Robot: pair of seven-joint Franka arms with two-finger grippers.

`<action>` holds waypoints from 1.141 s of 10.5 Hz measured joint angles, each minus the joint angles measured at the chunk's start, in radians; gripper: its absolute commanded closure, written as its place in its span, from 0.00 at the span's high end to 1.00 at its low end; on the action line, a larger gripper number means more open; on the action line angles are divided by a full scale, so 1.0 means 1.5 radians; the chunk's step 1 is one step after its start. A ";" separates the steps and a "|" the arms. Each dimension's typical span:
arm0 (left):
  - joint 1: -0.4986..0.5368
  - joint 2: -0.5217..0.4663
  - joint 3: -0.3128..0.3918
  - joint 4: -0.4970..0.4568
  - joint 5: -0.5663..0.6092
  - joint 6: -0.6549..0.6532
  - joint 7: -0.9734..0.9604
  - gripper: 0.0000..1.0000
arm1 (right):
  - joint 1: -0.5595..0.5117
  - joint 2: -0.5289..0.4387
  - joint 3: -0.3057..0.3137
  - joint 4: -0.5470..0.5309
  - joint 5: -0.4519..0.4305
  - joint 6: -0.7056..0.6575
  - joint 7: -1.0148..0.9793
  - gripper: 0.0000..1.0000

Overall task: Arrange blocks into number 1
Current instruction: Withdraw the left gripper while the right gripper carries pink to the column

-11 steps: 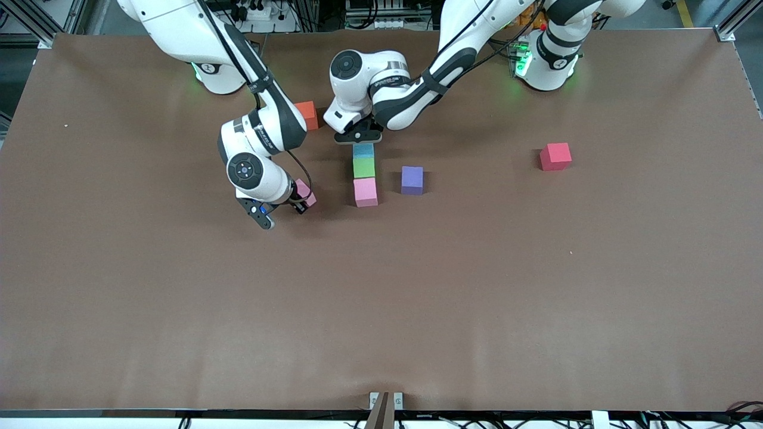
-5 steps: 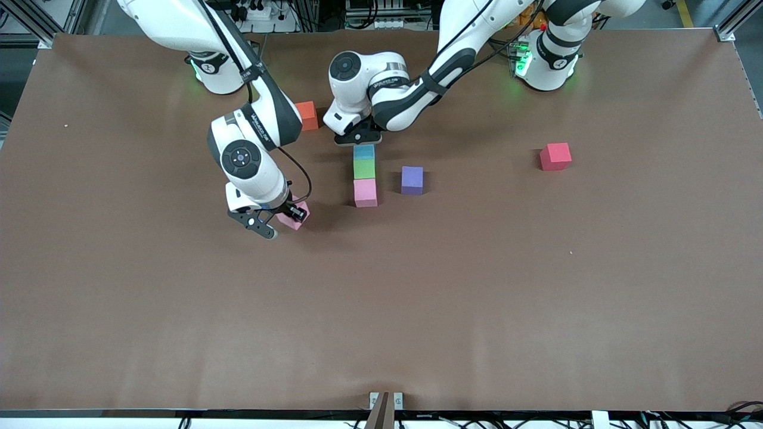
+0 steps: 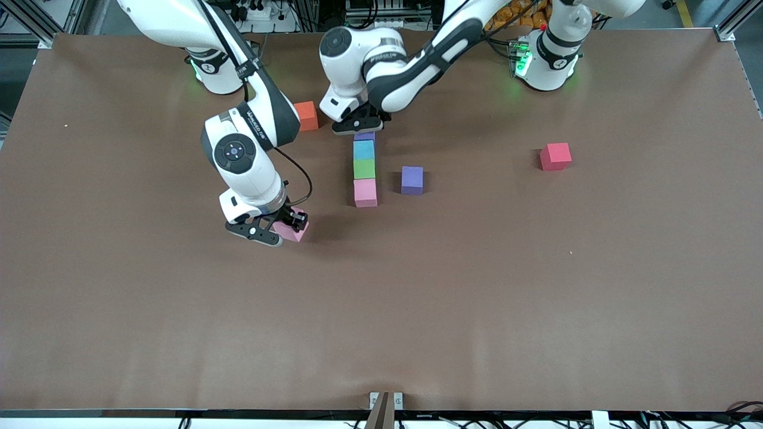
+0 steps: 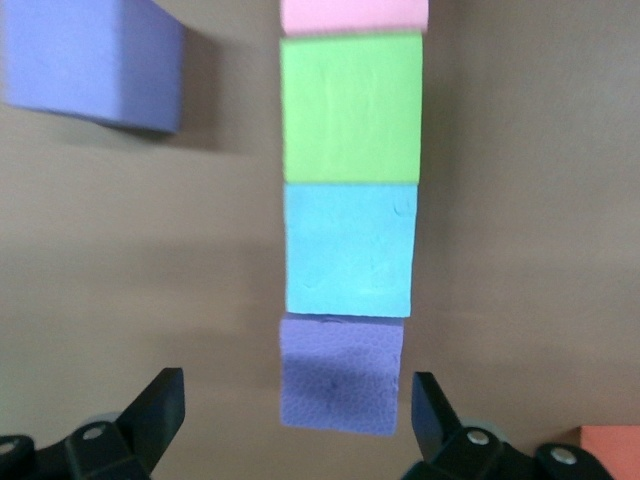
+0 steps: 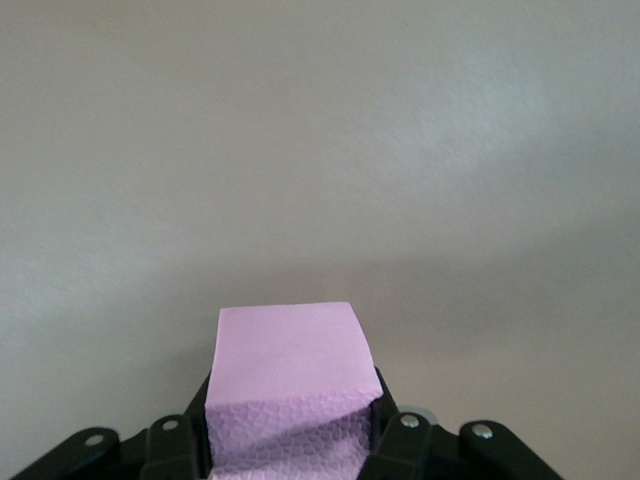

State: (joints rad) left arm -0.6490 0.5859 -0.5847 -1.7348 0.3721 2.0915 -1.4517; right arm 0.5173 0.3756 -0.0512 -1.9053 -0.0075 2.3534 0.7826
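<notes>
A straight column of touching blocks lies mid-table: purple (image 3: 365, 136), light blue (image 3: 363, 149), green (image 3: 364, 168), pink (image 3: 365, 192). My left gripper (image 3: 357, 125) hovers open over the purple end block (image 4: 342, 375), its fingers wide of both sides and not touching it. The light blue (image 4: 350, 250) and green (image 4: 350, 108) blocks follow in the left wrist view. My right gripper (image 3: 281, 229) is shut on a second pink block (image 5: 288, 375), above bare table toward the right arm's end from the column. A second purple block (image 3: 412, 180) sits alone beside the column.
An orange block (image 3: 306, 115) rests near the left gripper, toward the right arm's end. A red block (image 3: 555, 156) lies alone toward the left arm's end. The brown table (image 3: 417, 310) stretches wide toward the front camera.
The left gripper opened, let go of the purple end block and rose almost straight up. The right gripper carried its pink block toward the front camera.
</notes>
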 measured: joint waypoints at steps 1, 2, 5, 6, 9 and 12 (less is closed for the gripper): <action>0.008 -0.023 0.001 0.000 -0.008 -0.010 -0.002 1.00 | 0.000 0.000 0.000 0.001 0.000 0.009 -0.008 0.48; 0.026 -0.045 0.003 0.001 -0.014 -0.017 -0.002 1.00 | 0.000 0.001 0.000 0.004 -0.001 0.015 -0.021 0.48; 0.136 -0.089 0.006 0.001 -0.031 -0.043 0.052 1.00 | 0.001 0.020 0.000 0.049 -0.002 0.017 -0.077 0.48; 0.185 -0.097 0.008 0.001 -0.036 -0.048 0.085 1.00 | 0.003 0.038 0.001 0.077 -0.004 0.012 -0.087 0.48; 0.334 -0.109 0.010 0.002 -0.037 -0.049 0.192 1.00 | 0.025 0.095 0.003 0.143 -0.041 -0.033 -0.095 0.46; 0.473 -0.128 0.010 0.010 -0.038 -0.049 0.313 1.00 | 0.049 0.144 0.004 0.199 -0.045 -0.051 -0.095 0.45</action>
State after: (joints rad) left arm 0.0600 0.3941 -0.5700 -1.7204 0.3157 2.0187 -0.9823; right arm 0.5905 0.5921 -0.0448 -1.6061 -0.0745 2.2766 0.6400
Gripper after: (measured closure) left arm 0.000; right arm 0.419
